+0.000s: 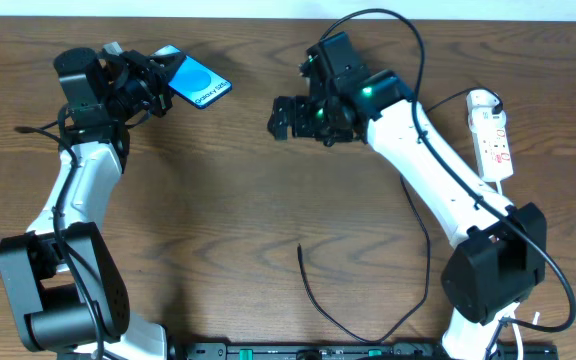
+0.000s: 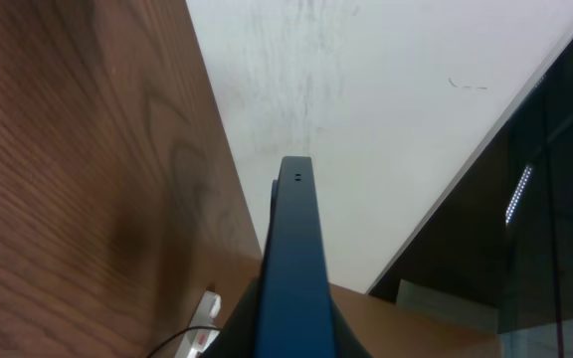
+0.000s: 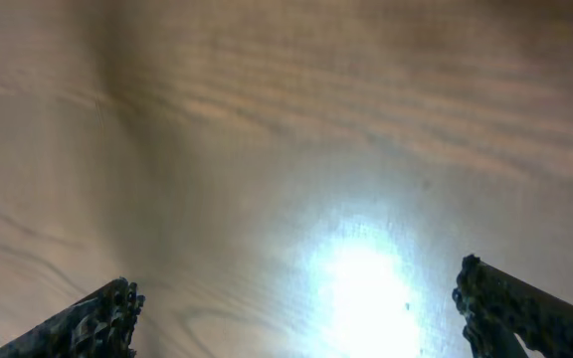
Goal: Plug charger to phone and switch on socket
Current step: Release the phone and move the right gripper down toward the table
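Observation:
My left gripper [image 1: 156, 82] is shut on the phone [image 1: 197, 80] and holds it off the table at the back left, blue screen tilted up. The left wrist view shows the phone [image 2: 292, 249] edge-on, clamped between the dark fingers [image 2: 242, 333]. My right gripper [image 1: 286, 118] hangs open over bare wood near the back centre, to the right of the phone. Its fingertips [image 3: 102, 316] stand wide apart with nothing between them. The charger [image 1: 320, 305] lies loose on the table at the front, its free end pointing away from me. The white socket [image 1: 493, 132] lies at the back right.
The charger cable loops from the front edge up past the right arm [image 1: 438, 180]. A black rail [image 1: 368, 350] runs along the front edge. In the left wrist view the socket [image 2: 205, 333] shows in the distance, beyond it a white wall [image 2: 386, 119].

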